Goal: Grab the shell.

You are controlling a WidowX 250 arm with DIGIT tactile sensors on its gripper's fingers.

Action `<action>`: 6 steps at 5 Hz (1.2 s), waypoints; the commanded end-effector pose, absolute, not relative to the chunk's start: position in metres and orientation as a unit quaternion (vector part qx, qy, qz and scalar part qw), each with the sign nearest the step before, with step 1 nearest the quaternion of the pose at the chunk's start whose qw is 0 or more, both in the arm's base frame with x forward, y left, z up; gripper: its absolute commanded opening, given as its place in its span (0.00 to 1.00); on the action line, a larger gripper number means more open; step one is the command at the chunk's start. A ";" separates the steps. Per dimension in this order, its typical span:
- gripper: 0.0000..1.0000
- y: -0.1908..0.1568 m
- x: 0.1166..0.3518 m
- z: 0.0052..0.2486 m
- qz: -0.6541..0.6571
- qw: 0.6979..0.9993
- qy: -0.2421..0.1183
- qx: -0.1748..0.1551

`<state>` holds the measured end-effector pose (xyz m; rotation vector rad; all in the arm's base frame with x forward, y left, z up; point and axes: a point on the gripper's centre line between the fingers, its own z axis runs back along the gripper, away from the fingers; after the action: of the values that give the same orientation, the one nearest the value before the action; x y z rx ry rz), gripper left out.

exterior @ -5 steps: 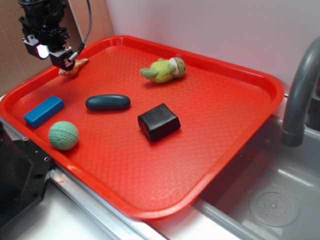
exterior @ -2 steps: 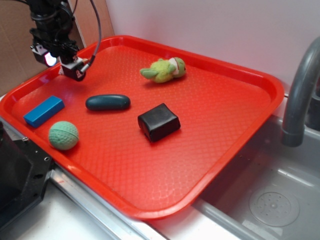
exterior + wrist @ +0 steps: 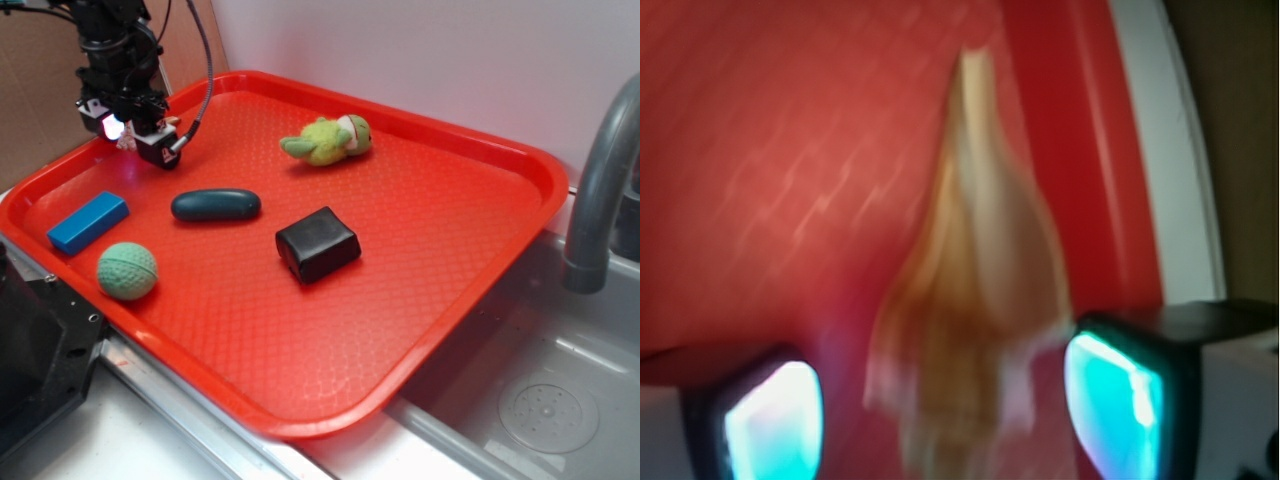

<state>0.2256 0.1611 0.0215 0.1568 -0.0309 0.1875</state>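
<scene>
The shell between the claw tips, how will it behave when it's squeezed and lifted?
The shell looks hard and rigid, so it probably won't flex. Its tapering shape may let it slip or twist between the fingers. It seems small and likely light, possibly chippy at the pointed tip.

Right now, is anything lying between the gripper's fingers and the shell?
No. The blurred wrist view shows the shell already between the gripper fingertips, only bare red tray around it. The exterior view mostly hides the shell.

Exterior view: sharp, evenly and brightly lit, with soft shadows under objects on the tray. Wrist view: heavily blurred; the shell smears at centre, cyan glare on the fingers.
</scene>
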 end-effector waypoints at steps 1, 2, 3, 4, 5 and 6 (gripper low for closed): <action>0.00 0.170 0.224 0.024 0.106 0.990 -0.023 0.091; 0.00 0.169 0.222 0.026 0.113 0.989 -0.022 0.095; 0.00 0.146 0.211 0.052 0.107 0.992 -0.030 0.066; 0.00 0.101 0.181 0.102 0.023 0.997 -0.066 0.026; 0.00 0.066 0.177 0.153 -0.005 0.996 -0.085 0.001; 0.00 0.051 0.182 0.187 -0.023 0.997 -0.068 -0.031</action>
<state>0.1820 0.0412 0.1751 -0.0783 -0.0989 -0.0343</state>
